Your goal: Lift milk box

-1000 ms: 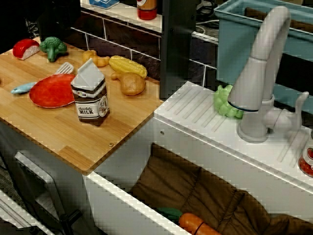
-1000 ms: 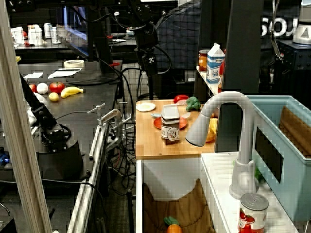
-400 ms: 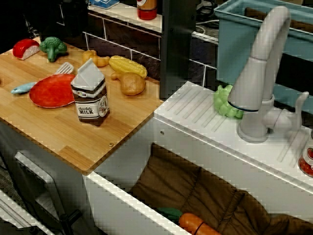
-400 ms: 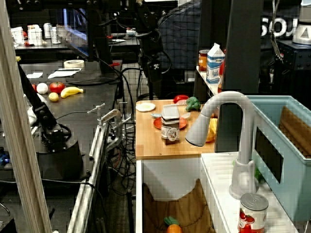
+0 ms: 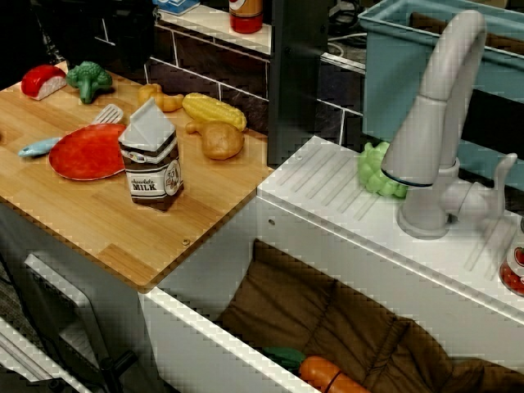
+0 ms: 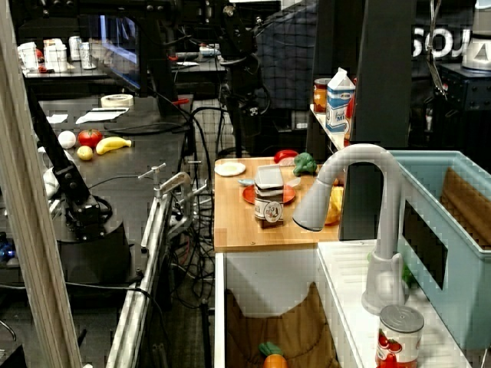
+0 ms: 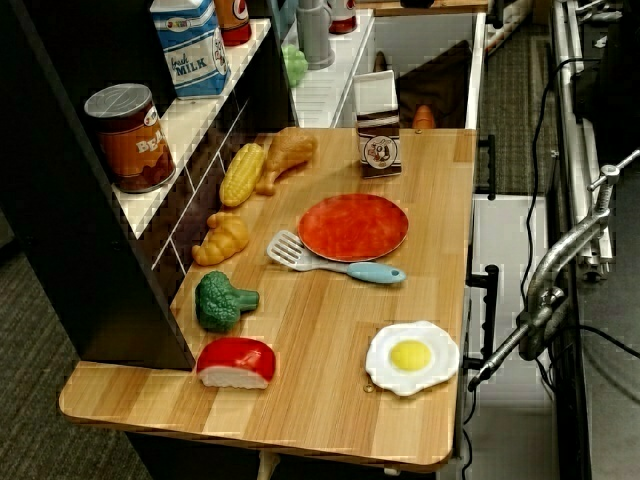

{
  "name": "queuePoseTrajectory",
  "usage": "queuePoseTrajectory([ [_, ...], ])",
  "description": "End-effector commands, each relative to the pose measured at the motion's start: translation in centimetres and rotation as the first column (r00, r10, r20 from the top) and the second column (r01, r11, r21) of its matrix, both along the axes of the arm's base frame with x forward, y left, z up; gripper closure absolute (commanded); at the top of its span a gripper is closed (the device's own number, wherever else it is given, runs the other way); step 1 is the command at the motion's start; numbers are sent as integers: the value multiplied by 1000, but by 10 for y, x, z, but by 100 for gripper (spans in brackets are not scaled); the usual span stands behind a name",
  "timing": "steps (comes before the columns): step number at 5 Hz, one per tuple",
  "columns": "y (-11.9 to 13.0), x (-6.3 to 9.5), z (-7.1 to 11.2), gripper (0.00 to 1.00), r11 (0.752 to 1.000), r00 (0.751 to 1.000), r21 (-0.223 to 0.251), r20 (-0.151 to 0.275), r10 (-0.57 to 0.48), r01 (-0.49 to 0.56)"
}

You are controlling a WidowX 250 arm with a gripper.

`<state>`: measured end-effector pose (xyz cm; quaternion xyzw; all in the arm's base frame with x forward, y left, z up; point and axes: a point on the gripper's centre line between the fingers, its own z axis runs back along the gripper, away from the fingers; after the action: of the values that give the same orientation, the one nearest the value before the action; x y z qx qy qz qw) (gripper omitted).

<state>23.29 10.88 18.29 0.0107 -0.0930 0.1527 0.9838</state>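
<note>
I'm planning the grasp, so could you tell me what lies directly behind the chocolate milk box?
The red plate lies just behind the milk box, with the spatula beyond. The carton hides part of the plate's rim.

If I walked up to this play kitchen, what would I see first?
Probably the chocolate milk box, standing upright near the sink end of the wooden counter, right beside the red plate. Then the big white faucet curving over the sink, and the toy fried egg at the counter's far end. The robot arm is back in the dark, not touching anything; its gripper is hard to make out.
</note>
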Motion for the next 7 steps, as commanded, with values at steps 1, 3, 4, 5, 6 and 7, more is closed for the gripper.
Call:
queuePoseTrajectory([
  [1,8,13,-15,0,998,998,55,37,-41,39],
  [3,9,14,-41,0,994,997,96,44,-63,59],
  [4,9,14,-43,0,994,997,88,45,-65,61],
  [5,10,14,-50,0,995,997,77,48,-67,64],
  [6,10,16,-58,0,996,996,54,36,-76,74],
  [7,12,22,-62,0,997,998,56,26,-60,59],
])
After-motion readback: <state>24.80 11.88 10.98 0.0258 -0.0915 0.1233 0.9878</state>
